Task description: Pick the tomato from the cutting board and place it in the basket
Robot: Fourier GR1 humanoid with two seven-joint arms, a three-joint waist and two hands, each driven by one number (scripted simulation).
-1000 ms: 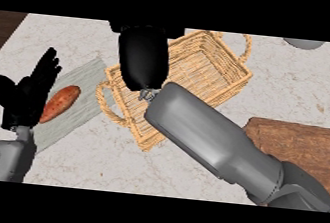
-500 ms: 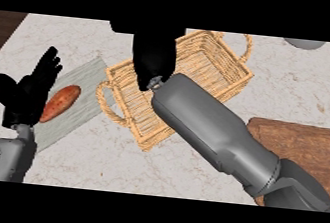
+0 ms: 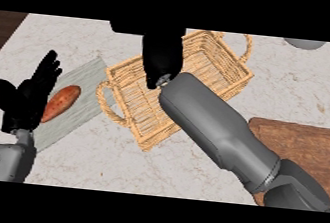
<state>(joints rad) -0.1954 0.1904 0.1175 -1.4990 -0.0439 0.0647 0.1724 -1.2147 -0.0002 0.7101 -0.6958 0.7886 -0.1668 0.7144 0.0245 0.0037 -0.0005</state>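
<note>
1. Nearest you, at 8 o'clock, the left robot hand (image 3: pixel 22 97) stands over the worktop (image 3: pixel 103 168) with straight fingers pointing up and holding nothing. Treat it as parked, clear of the working arm.
2. At 4 o'clock lies the wooden cutting board (image 3: pixel 309 145). Its visible surface carries no tomato, so judge the pick step as done.
3. The right forearm (image 3: pixel 218 128) crosses from 5 o'clock toward the centre, reaching over the basket's near rim.
4. At 9 o'clock, behind the left robot hand, an orange-red oblong item (image 3: pixel 61 102) rests on a grey mat (image 3: pixel 81 90). It is not the task item.
5. The wicker basket (image 3: pixel 141 116) sits at centre, tilted toward 1 o'clock.
6. The right robot hand (image 3: pixel 162 53) hangs above the basket's interior at 12 o'clock, placed for release. You cannot tell whether it is closed. The tomato is not visible; it is probably hidden in this hand.
7. A grey rounded object (image 3: pixel 304 43) is cut off at 1 o'clock.
</note>
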